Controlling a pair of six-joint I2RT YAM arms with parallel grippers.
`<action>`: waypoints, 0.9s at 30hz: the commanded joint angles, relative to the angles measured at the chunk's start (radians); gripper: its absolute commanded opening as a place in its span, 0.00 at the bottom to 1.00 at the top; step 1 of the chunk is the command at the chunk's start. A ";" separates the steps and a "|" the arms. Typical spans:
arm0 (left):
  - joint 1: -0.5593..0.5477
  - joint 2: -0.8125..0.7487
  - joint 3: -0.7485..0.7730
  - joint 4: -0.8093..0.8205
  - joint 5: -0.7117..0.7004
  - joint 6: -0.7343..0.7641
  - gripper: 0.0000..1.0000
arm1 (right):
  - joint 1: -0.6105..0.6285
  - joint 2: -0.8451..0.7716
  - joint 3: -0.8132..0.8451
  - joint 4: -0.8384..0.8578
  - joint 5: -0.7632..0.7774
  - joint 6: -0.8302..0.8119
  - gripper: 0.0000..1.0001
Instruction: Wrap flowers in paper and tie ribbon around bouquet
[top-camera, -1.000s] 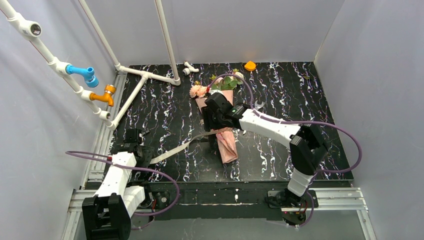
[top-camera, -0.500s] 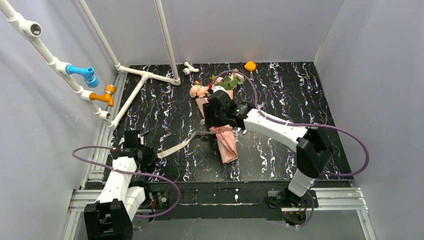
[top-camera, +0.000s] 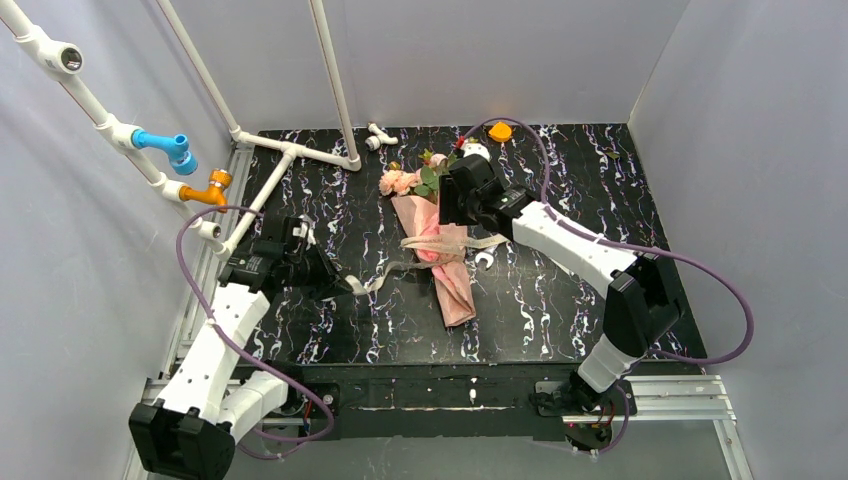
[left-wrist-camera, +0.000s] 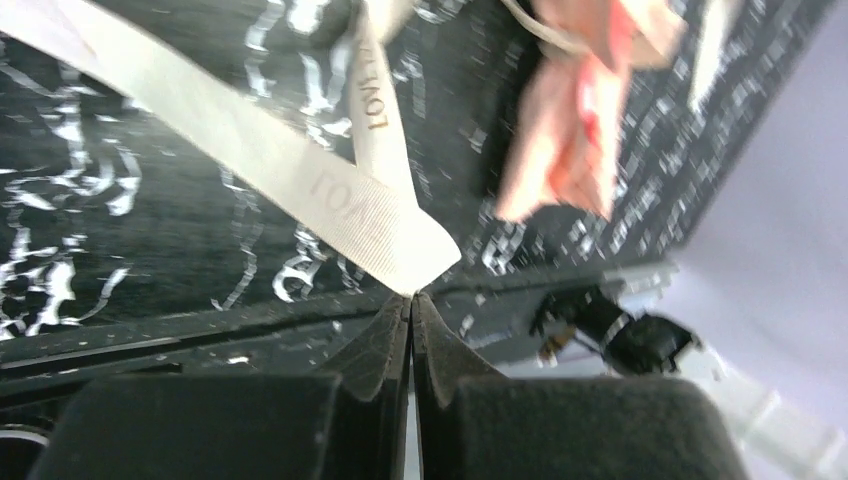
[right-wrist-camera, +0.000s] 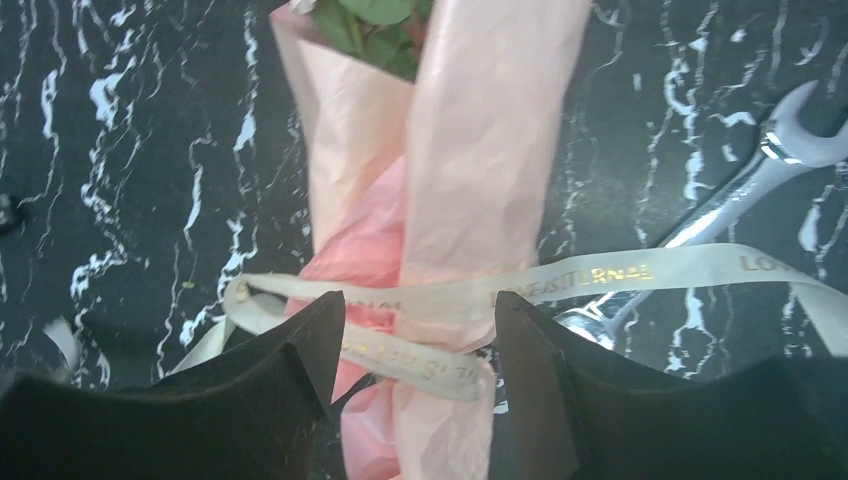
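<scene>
left pincer (left-wrist-camera: 410, 298) has just snapped shut on ribbon (left-wrist-camera: 300, 170) tip, lifting it rightward | right pincer (right-wrist-camera: 420, 335) open, moved up over bouquet (top-camera: 446, 268) | ribbon-wrapping looks under way

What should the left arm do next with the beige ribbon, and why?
Probably carry the left end effector over to the pink paper-wrapped rose bouquet: its shut jaws pinch the flat beige fabric ribbon, which lies slack across the wrap.

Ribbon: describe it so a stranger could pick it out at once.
On the black white-veined tabletop, find the pink paper-wrapped rose bouquet mid-table. The flat beige fabric ribbon crosses its waist, one end pinched in the left gripper. Gold lettering sets it apart from the steel spanner.
</scene>
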 joint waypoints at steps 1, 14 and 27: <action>-0.041 -0.043 0.130 -0.134 0.237 0.091 0.00 | -0.029 -0.055 -0.004 0.027 0.038 -0.025 0.66; -0.286 -0.020 0.294 0.117 0.538 -0.131 0.00 | -0.069 -0.052 -0.079 0.100 0.045 -0.124 0.65; -0.399 0.391 0.767 0.151 0.291 0.032 0.00 | -0.115 -0.312 -0.544 0.661 -0.313 -0.475 0.62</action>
